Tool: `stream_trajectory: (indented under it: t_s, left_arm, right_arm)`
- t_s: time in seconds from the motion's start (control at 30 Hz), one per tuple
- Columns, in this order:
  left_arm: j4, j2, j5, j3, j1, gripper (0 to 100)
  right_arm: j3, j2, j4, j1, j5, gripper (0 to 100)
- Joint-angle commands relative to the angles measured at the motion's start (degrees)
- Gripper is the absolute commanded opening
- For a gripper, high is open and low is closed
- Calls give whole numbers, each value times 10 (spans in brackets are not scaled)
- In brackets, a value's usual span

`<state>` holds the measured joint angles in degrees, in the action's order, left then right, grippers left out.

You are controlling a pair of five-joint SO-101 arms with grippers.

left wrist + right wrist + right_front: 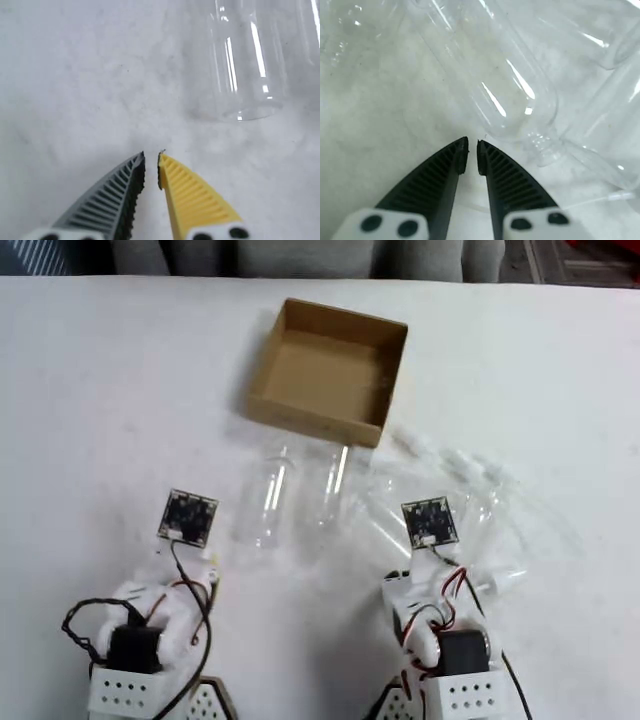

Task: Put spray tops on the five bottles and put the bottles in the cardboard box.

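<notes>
Bottle point(495, 85) just beyond the right jaws' closed tips, seemingly untouched.

White table point(100, 390), grey furniture point(300, 255) beyond its far edge

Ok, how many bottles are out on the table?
5, I think: two bottles side by side before the cardboard box, three overlapping by the right arm; that pile may hide more.
</notes>
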<state>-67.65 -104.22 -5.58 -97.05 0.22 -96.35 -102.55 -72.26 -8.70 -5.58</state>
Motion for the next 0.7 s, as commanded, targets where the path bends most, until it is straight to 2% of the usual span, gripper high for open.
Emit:
stream_trajectory:
  t_s: [0.0,0.1,0.27,0.53,0.67]
  left_arm:
    - [61,-7,-7,14,-4,65]
    - [114,-7,-7,14,0,65]
    - [144,-7,-7,25,0,65]
    - [-1,-5,-6,182,0,63]
    - [-45,-3,-6,260,0,62]
  right_arm:
    - [-5,-6,-5,7,-4,15]
    - [-5,-7,-5,7,-4,15]
    - [-5,-7,2,40,-5,15]
    - [-5,-7,2,52,-5,15]
    - [-5,-7,1,52,-5,15]
